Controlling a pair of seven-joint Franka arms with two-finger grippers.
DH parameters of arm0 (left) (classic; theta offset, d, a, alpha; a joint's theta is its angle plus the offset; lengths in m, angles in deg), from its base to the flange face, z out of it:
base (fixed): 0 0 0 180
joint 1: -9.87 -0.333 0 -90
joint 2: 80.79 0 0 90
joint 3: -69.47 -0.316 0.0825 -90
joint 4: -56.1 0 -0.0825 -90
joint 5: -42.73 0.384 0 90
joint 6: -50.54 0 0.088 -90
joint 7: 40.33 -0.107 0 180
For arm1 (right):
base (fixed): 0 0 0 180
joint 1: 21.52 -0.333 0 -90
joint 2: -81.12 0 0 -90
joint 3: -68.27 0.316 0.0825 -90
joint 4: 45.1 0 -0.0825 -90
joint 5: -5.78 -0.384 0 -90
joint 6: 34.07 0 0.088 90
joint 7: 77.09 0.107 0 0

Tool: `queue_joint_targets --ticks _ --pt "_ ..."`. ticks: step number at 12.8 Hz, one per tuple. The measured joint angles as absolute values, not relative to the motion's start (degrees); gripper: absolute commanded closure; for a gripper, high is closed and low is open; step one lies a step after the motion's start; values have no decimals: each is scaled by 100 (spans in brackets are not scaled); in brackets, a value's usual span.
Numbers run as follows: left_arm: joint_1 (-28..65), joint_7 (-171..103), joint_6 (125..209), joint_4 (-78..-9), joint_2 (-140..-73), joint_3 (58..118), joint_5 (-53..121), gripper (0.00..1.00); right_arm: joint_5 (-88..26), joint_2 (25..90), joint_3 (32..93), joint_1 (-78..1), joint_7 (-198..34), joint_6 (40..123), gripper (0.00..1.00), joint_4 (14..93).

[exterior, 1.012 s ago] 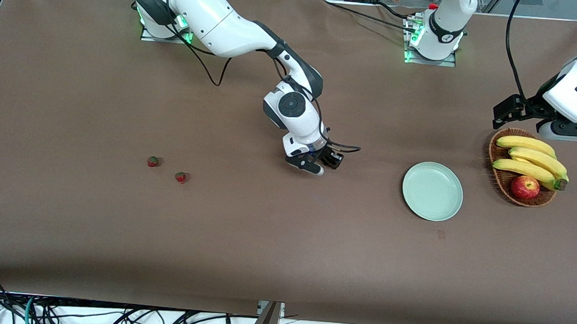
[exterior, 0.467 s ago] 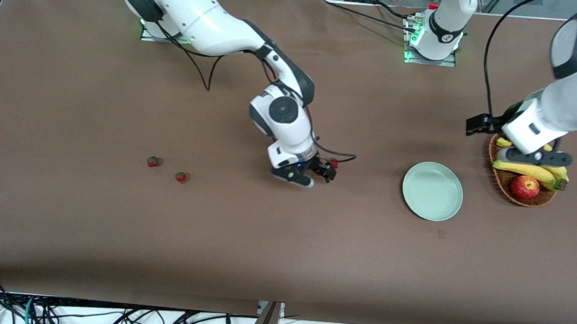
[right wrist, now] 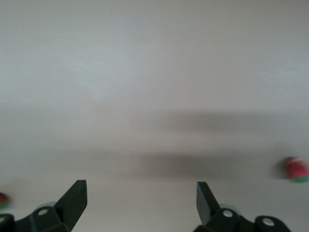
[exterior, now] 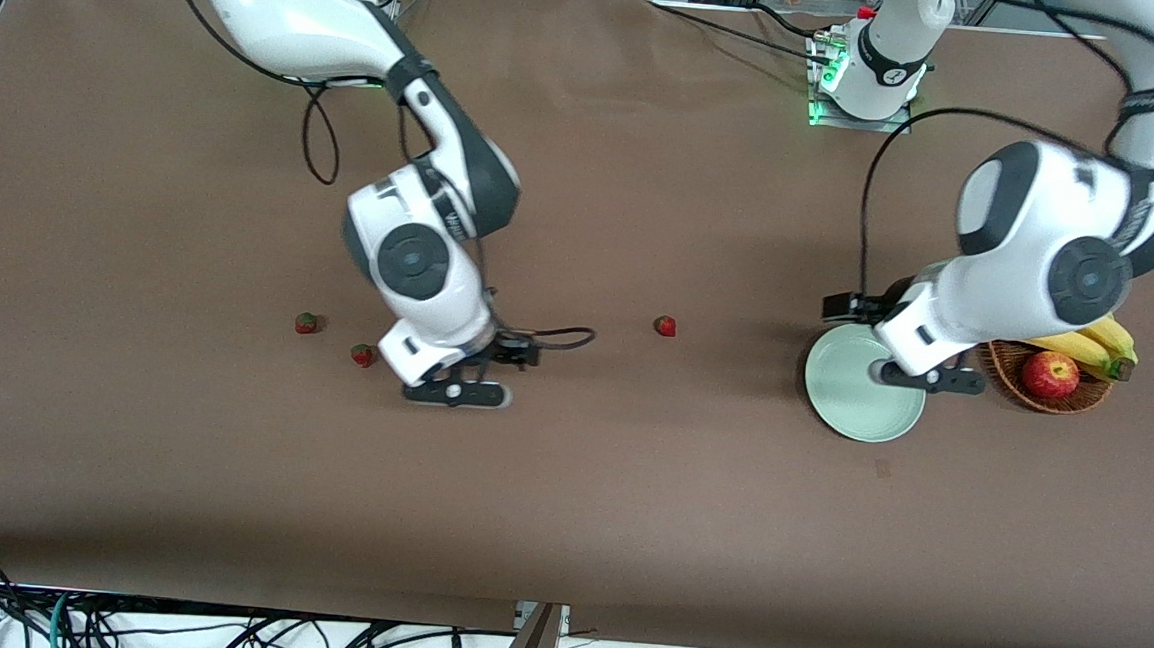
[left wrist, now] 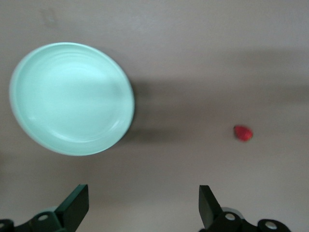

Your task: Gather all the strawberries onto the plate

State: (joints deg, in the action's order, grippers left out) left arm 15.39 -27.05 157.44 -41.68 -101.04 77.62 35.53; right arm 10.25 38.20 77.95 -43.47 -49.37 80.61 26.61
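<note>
Three strawberries lie on the brown table. Two of them point(exterior: 307, 323) point(exterior: 363, 355) lie toward the right arm's end. The third strawberry point(exterior: 665, 325) lies mid-table, apart from the plate, and shows in the left wrist view point(left wrist: 243, 133). The pale mint-green plate point(exterior: 847, 409) holds nothing; it also shows in the left wrist view point(left wrist: 72, 99). My right gripper point(exterior: 454, 394) is open and empty, high over the table beside the nearer of the pair; its wrist view point(right wrist: 141, 200) shows a strawberry point(right wrist: 296, 170). My left gripper point(exterior: 924, 377) is open and empty over the plate's edge, as its own view point(left wrist: 143, 205) shows.
A brown wicker basket point(exterior: 1005, 365) with bananas point(exterior: 1102, 341) and a red apple point(exterior: 1050, 374) stands beside the plate toward the left arm's end. A black cable point(exterior: 556, 338) trails from the right wrist.
My right gripper moved away from the mid-table strawberry toward the pair at the right arm's end. My left arm swung from over the basket to over the plate's edge.
</note>
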Motion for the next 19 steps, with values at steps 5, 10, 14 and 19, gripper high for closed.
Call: queue_joint_targets --ticks 5,10,14,19 --pt "2729 -558 17098 -4173 -11034 7796 3642 0 1049 4301 7293 -3700 -6847 8055 0 3967" --pt "3534 1142 18163 -4178 -11912 7793 4505 0 1028 4363 6577 -3312 -8029 8428 0 4899" --pt "3681 1381 18365 -4174 -12125 7790 4521 31 515 4363 6506 -3203 -8031 8752 0 5409" --pt "3736 1403 18361 -4175 -12125 7790 4521 83 475 4364 6502 -3203 -8031 8816 73 5546"
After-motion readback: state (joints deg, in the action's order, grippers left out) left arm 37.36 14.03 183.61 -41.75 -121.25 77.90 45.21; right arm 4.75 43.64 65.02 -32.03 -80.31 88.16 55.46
